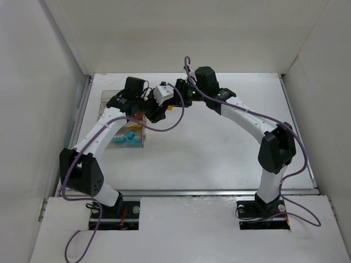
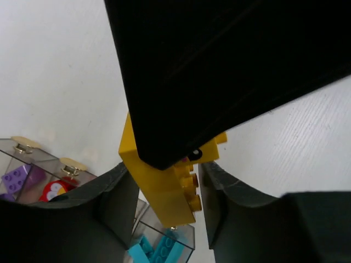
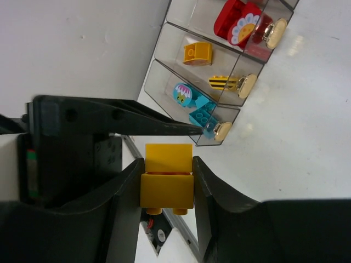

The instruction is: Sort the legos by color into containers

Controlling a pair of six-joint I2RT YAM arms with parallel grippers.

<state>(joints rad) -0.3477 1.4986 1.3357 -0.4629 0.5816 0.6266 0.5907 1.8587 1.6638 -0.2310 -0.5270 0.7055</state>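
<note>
A yellow brick [image 3: 166,183] hangs in the air beside the containers [image 1: 112,118], and both grippers are at it. My right gripper [image 3: 167,175] is shut on it, both fingers flat against its sides. In the left wrist view my left gripper [image 2: 167,186] has the same yellow brick [image 2: 164,189] between its fingers, which are still closing on it. The right gripper's black body covers the brick's top there. From above, the two grippers meet at the bins' right side [image 1: 167,107]. The bins hold purple [image 2: 16,176], red [image 3: 241,19], yellow [image 3: 197,53] and cyan [image 3: 192,98] legos.
The row of clear bins [image 3: 164,33] runs along the table's left side, and each bin has a yellowish front tab [image 3: 247,85]. White enclosure walls [image 1: 55,82] stand on the left, back and right. A purple cable [image 1: 181,118] hangs between the arms.
</note>
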